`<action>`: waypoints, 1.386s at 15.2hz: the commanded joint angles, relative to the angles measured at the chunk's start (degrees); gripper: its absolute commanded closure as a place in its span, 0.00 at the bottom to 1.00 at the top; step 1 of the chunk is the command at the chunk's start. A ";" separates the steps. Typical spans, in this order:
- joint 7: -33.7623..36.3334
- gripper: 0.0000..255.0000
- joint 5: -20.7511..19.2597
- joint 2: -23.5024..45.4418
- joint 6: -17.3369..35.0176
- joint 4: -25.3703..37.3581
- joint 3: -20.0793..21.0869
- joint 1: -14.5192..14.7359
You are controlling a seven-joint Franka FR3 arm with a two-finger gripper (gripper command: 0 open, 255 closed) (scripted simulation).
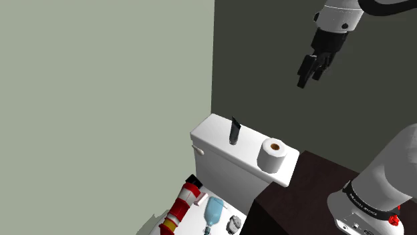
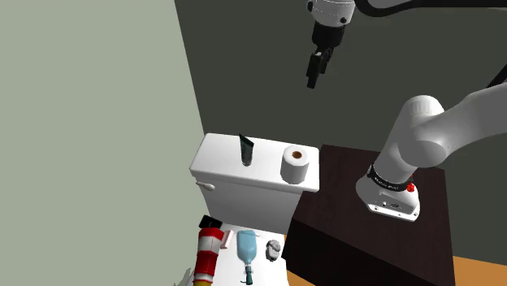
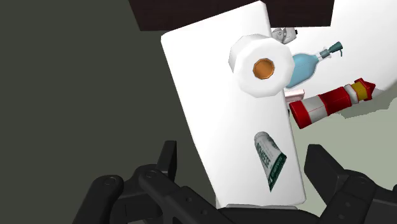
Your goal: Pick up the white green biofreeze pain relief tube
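The tube (image 3: 270, 159) is white with green print and stands upright on the white toilet tank lid (image 3: 210, 114). It looks dark in the shoulder view, where the tube (image 1: 234, 130) stands near the lid's middle, and the same holds for the tube (image 2: 246, 149) in the second exterior view. My black gripper (image 1: 311, 70) hangs high above the tank, off to the shoulder view's right of the tube. The gripper (image 2: 314, 69) points down in front of the dark wall. In the wrist view the gripper (image 3: 245, 172) is open, its fingers (image 3: 167, 162) apart with nothing between them.
A toilet paper roll (image 1: 272, 155) stands on the lid close to the tube. The dark stand (image 1: 314, 193) abuts the tank (image 1: 220, 163). Below lie a red-and-white striped object (image 1: 179, 210), a blue bottle (image 1: 214, 212) and a small grey item (image 1: 233, 223). Walls close in behind.
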 commanded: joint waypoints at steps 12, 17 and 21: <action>15.81 0.00 1.62 11.43 28.22 -9.72 10.50 -1.26; 25.00 0.00 -1.45 21.42 40.71 -9.45 16.18 -4.10; 35.09 0.00 -8.26 30.83 49.18 -6.98 21.33 -8.27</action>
